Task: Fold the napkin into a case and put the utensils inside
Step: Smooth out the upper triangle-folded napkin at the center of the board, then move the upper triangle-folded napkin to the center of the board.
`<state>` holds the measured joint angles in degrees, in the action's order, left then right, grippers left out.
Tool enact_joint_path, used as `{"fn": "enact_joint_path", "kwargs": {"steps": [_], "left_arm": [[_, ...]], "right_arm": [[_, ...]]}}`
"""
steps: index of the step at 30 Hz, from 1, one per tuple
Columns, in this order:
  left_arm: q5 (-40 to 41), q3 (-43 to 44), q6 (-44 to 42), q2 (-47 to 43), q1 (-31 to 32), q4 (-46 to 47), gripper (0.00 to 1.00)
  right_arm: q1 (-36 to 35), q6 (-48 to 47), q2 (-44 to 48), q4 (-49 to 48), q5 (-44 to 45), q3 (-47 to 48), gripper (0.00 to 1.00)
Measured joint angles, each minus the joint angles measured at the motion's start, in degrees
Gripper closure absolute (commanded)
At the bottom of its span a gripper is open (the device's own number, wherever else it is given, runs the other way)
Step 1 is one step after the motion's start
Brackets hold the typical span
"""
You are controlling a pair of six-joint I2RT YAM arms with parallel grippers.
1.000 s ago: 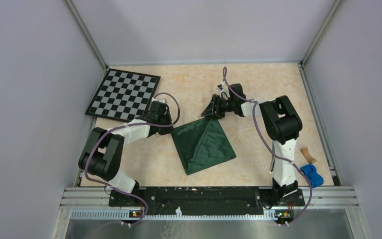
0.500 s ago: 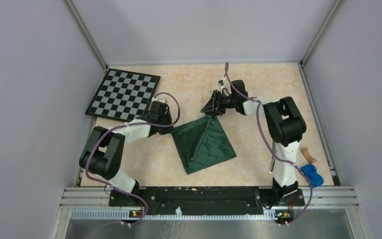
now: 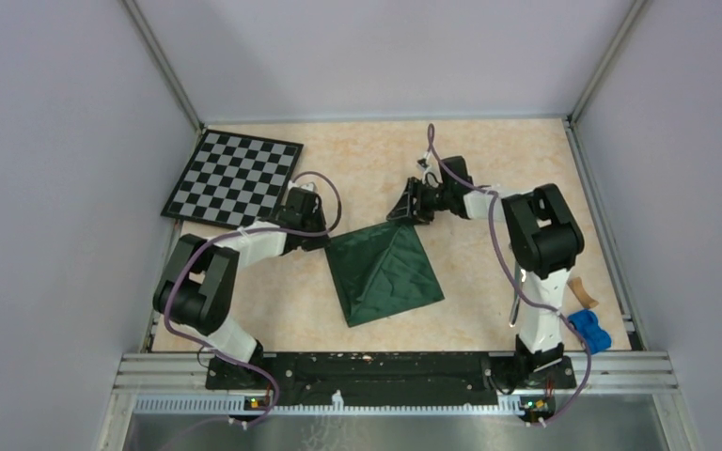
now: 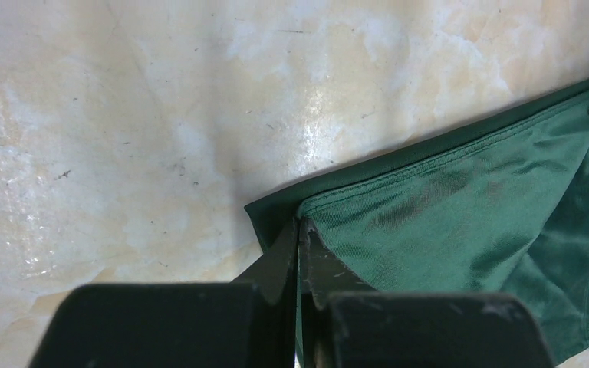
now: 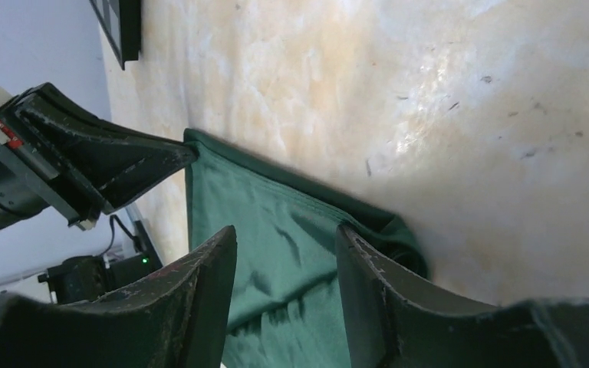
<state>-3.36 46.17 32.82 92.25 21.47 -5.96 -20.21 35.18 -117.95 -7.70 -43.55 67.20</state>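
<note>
The dark green napkin (image 3: 385, 272) lies on the table folded over itself into a rough kite shape with a ridge down its middle; no case shape shows. My left gripper (image 3: 324, 237) is at its left corner, jaws pressed together on the hem of the napkin (image 4: 468, 222), which runs between the fingertips of the left gripper (image 4: 299, 224). My right gripper (image 3: 404, 214) hovers at the far corner, open, with the napkin (image 5: 276, 322) below the gap of the right gripper (image 5: 285, 228) and not pinched. A silver utensil lies at the right, beside the right arm.
A black-and-white checkered board (image 3: 233, 178) lies at the back left. A blue toy car (image 3: 589, 331) and a small tan wooden piece (image 3: 581, 291) sit by the right arm's base. Grey walls close in the table on three sides.
The right gripper's jaws have spread wider and its wrist has shifted slightly right. The left gripper and the napkin have stayed put.
</note>
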Motion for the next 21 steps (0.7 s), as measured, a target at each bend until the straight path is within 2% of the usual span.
{"fn": "enact_joint_path", "kwargs": {"steps": [5,11,15,18,21], "left_arm": [[0.1,0.3,-0.2,0.2,0.0,-0.1,0.93],[0.3,1.3,-1.4,0.2,0.0,-2.1,0.77],[0.2,1.8,-1.9,-1.1,0.0,-4.4,0.69],[0.2,2.2,-2.3,-2.9,0.0,-6.1,0.60],[0.2,2.5,-2.7,-5.3,0.0,-7.3,0.56]], "right_arm": [[-2.3,-4.1,8.7,7.8,4.4,-0.5,0.46],[-12.8,-4.8,20.3,6.3,6.0,-9.4,0.47],[-17.6,-3.0,21.2,4.3,5.9,-18.5,0.49],[-17.5,-2.1,21.2,4.5,6.3,-23.0,0.50],[-17.3,-1.8,21.7,4.7,6.8,-25.2,0.53]]}}
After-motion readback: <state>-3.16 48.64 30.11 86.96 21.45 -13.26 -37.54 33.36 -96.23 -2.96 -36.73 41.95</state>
